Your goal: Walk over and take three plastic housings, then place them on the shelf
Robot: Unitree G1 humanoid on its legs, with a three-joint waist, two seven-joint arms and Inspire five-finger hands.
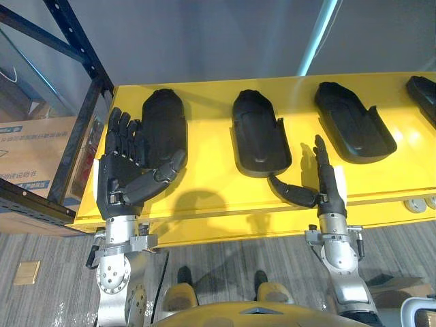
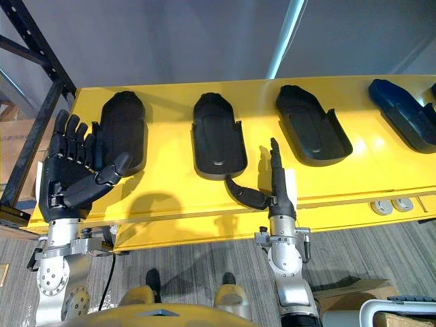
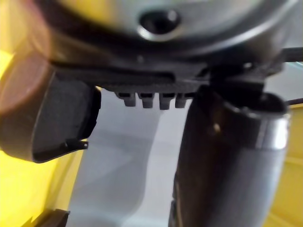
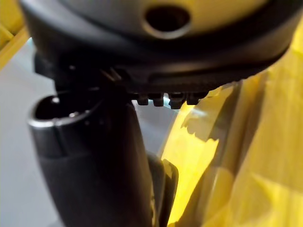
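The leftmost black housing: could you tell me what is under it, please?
The yellow table lies under the housing. The open left hand covers its near left edge from view.

I see the bench lit evenly from overhead, bright without being harsh. The yellow table glows, with a paler, washed-out patch towards its right end. The left hand throws a soft-edged shadow onto the tabletop just to its right. The right hand casts a fainter shadow near the table's front edge. The black housings carry a dull sheen along their rims, with no hard glare. A pale cyan streak of light crosses the grey background beyond the table. In both wrist views the hand's bulk sits very close and out of focus, and yellow blooms softly at the edges.
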